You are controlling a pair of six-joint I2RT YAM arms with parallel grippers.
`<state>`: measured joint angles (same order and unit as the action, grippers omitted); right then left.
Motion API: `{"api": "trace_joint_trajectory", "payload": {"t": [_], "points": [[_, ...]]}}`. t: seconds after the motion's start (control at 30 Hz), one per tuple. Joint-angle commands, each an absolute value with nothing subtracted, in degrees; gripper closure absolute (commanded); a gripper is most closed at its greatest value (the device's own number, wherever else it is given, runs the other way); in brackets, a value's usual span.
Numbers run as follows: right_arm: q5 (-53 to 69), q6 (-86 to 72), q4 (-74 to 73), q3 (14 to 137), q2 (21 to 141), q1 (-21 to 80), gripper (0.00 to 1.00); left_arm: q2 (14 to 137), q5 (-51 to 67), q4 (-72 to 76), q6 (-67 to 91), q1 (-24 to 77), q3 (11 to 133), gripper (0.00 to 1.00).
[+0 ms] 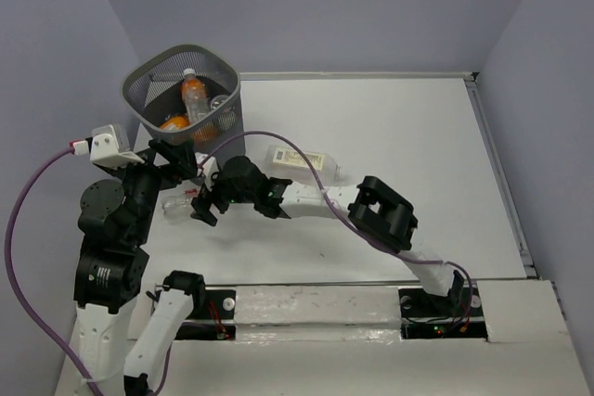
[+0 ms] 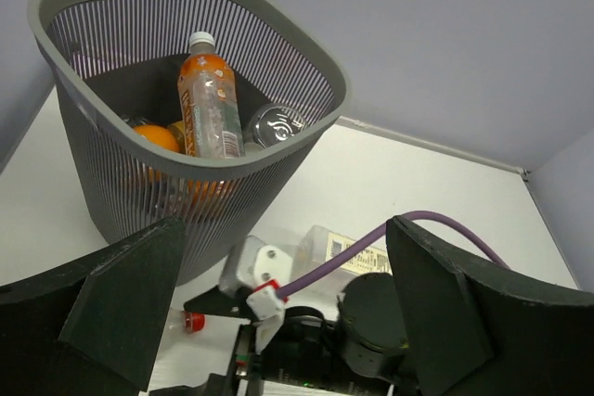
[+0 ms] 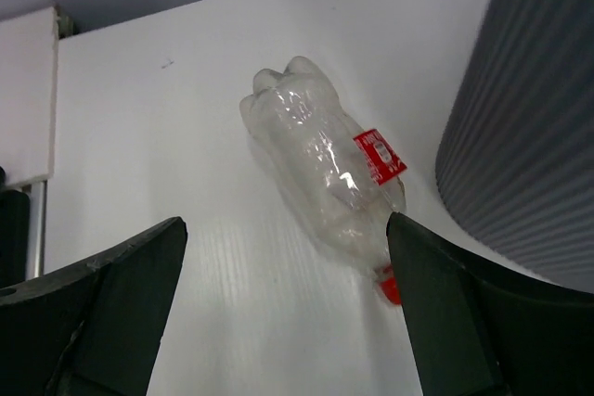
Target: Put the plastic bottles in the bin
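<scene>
The dark grey mesh bin (image 1: 148, 92) stands at the far left, holding two orange bottles (image 1: 193, 99) and a clear one (image 2: 276, 124). A clear bottle with a red label and red cap (image 3: 325, 159) lies on the table just in front of the bin; it also shows in the top view (image 1: 176, 203). My right gripper (image 1: 206, 199) is open and empty, right next to the bottle's cap end, its jaws either side of bare table (image 3: 288, 312). A squarish bottle with a white label (image 1: 302, 160) lies further right. My left gripper (image 1: 174, 157) is open and empty, in front of the bin (image 2: 186, 192).
The right arm (image 1: 380, 210) stretches across the table from the near right, with its purple cable (image 1: 278, 141) looping over the squarish bottle. The left arm's base (image 1: 111, 248) stands at the near left. Walls close the table on the far side and on both sides.
</scene>
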<state>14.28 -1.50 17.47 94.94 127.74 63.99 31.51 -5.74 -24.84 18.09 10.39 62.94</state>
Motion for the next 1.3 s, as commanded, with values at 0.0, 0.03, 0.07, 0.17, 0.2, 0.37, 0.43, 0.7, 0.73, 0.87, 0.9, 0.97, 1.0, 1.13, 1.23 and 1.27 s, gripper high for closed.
{"api": "trace_joint_trajectory", "payload": {"t": [0.0,0.03,0.07,0.17,0.2,0.37,0.43,0.7,0.73,0.87,0.9,0.97,1.0,1.13,1.23,1.27], "points": [[18.3,11.6,10.0,106.7,133.5,65.1,0.06,29.8,-3.8,-25.8,16.7,10.3,63.0,0.01],[18.7,12.4,9.2,107.8,134.2,65.1,0.05,29.7,-3.8,-25.8,16.5,10.3,63.1,0.01],[19.7,13.6,8.7,108.7,134.8,65.1,0.05,29.6,-3.9,-25.8,16.3,10.3,63.1,0.01],[20.7,15.5,6.2,113.4,138.4,65.1,0.04,29.8,-3.3,-25.3,16.3,10.3,62.9,0.01],[20.6,16.0,4.2,116.8,140.8,65.1,0.04,30.0,-3.2,-25.2,16.2,10.3,62.7,0.01],[17.9,18.4,0.9,123.3,146.6,65.1,0.03,29.5,-2.8,-25.5,16.3,10.3,61.9,0.01],[17.9,18.5,0.9,124.5,148.1,65.1,0.06,29.0,-2.8,-25.5,16.3,10.3,61.5,0.01],[11.8,13.9,19.9,105.3,139.3,67.1,0.43,28.0,-2.9,-25.5,16.8,10.3,60.9,0.01],[11.5,12.5,22.8,102.0,134.5,67.1,0.48,27.9,-3.0,-25.5,16.9,10.3,60.9,0.01],[9.9,6.1,33.8,88.1,122.0,67.1,0.50,27.9,-2.0,-25.0,18.3,10.3,63.3,0.01],[9.6,5.7,34.5,83.8,119.6,67.1,0.50,27.9,-1.6,-24.3,18.7,10.3,65.2,0.01],[7.0,5.3,34.5,81.1,113.0,67.1,0.51,27.9,-0.8,-23.3,19.3,10.3,67.5,0.01],[5.9,5.5,33.9,80.3,110.9,67.1,0.51,27.4,-0.4,-22.7,20.0,10.3,68.5,0.01],[0.9,8.2,31.6,80.8,104.4,67.1,0.52,25.0,-0.8,-20.2,21.4,10.3,70.7,0.01],[-4.2,13.2,28.5,87.4,105.3,67.1,0.52,22.9,-1.8,-20.5,21.9,10.3,69.5,0.01],[-4.2,13.2,27.7,87.5,106.1,66.5,0.52,22.8,-2.2,-21.0,21.7,10.3,69.4,0.01]]}}
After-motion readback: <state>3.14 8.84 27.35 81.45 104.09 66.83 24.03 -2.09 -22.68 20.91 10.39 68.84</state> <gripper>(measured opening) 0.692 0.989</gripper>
